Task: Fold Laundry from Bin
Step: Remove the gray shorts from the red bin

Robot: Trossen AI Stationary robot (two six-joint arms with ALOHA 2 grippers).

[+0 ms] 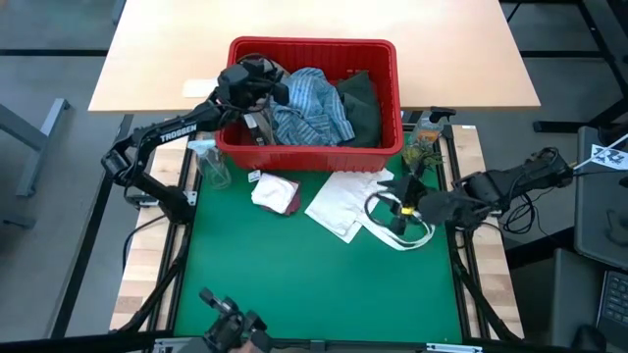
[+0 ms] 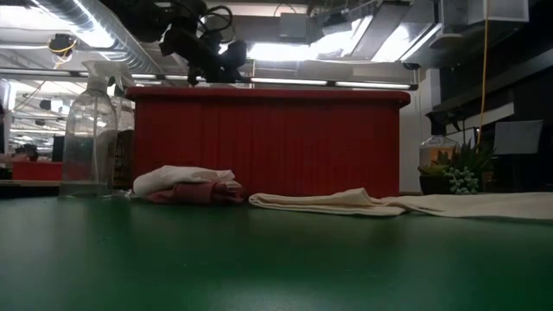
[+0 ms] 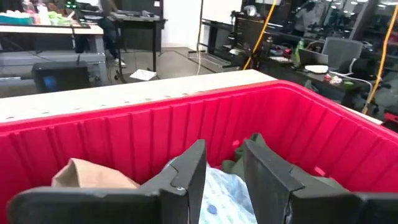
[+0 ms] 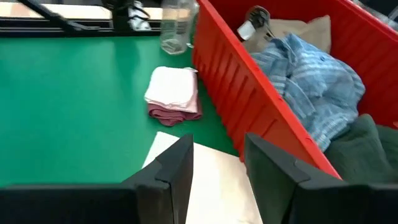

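The red bin (image 1: 312,155) stands at the table's far side. In it lie the blue-white striped shirt (image 1: 312,108), the dark green garment (image 1: 361,103) and a tan garment (image 3: 93,177). My left gripper (image 1: 278,91) hangs open over the bin's left half, above the clothes and touching nothing. The small white cloth (image 1: 273,189) lies folded on the maroon cloth (image 1: 292,203) on the green mat, just in front of the bin. My right gripper (image 1: 395,218) is open above the flat white tote bag (image 1: 343,201) at the mat's right.
A clear spray bottle (image 1: 211,162) stands by the bin's near left corner, a potted plant (image 1: 424,142) by its near right corner. The tote's loop handles (image 1: 392,233) lie under my right gripper. Bare green mat (image 1: 294,275) stretches toward the near edge.
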